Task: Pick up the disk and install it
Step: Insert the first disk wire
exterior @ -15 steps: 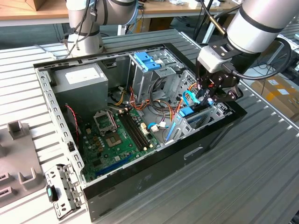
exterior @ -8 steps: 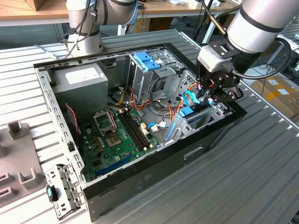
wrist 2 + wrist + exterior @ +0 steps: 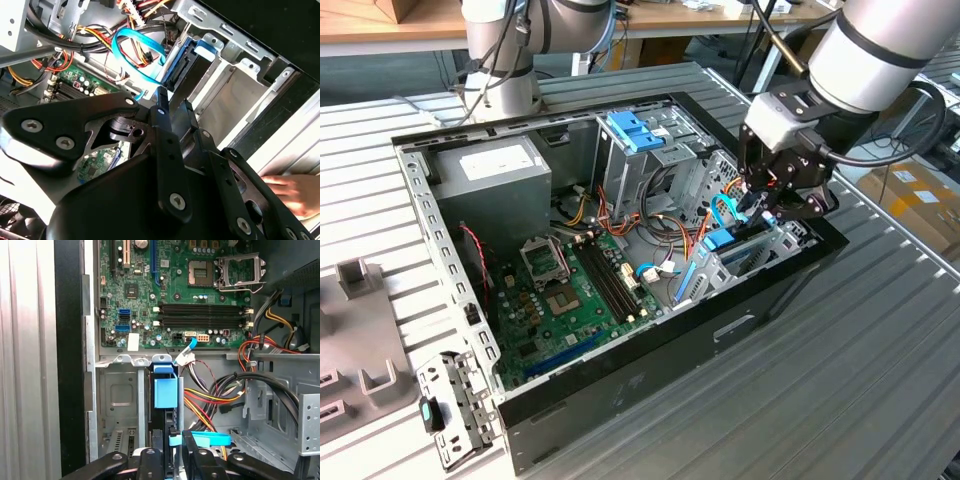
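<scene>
- The slatted metal table [image 3: 880, 340] is ribbed in long grey strips, and the open computer case [image 3: 620, 385] lies on it, a black-rimmed steel box with perforated grey walls.
- The robot arm [image 3: 880, 50] is a smooth, pale cylinder, reaching down from the exterior view's right into the case's corner on that side.
- The power supply [image 3: 495, 180] is a plain grey box with a white sticker, set in the far corner of the case toward the exterior view's left.
- The motherboard [image 3: 185, 290] is a flat green board, studded with small parts, long black memory slots and a square silver socket frame.
- The gripper [image 3: 767, 205] is black, bolted linkage; in the first wrist view its fingers [image 3: 172, 452] stand nearly together, clamped on the edge of the disk.
- The disk [image 3: 169, 410] stands on edge, a thin dark slab with a blue plastic rail, partway down in the grey sheet-metal drive bay [image 3: 117, 400] just beside the motherboard.
- A glossy blue flat cable [image 3: 135, 55] loops beside bundled red, yellow and black wires [image 3: 210, 400].
- A blurred hand [image 3: 290, 192] lies outside the case wall.
</scene>
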You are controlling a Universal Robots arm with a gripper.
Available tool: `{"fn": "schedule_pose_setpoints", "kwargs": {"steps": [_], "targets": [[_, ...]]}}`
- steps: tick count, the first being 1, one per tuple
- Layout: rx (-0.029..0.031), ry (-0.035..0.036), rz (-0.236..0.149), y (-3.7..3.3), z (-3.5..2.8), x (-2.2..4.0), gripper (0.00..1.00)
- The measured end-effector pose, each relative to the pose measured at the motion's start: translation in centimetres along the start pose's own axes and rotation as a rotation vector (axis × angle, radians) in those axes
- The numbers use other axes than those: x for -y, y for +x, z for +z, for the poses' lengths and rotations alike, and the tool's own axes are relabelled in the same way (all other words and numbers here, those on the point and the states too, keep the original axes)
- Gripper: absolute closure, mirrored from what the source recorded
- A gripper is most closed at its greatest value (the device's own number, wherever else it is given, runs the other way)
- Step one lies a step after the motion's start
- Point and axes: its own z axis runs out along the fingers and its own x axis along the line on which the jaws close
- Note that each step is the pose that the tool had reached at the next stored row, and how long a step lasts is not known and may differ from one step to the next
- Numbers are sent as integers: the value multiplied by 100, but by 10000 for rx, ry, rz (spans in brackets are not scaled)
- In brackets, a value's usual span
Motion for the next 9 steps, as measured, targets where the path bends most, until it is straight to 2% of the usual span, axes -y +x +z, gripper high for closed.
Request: {"fn": "schedule_pose_setpoints", "kwargs": {"steps": [9], "targets": [[-1,-19,3,-44,9,156,71]]}}
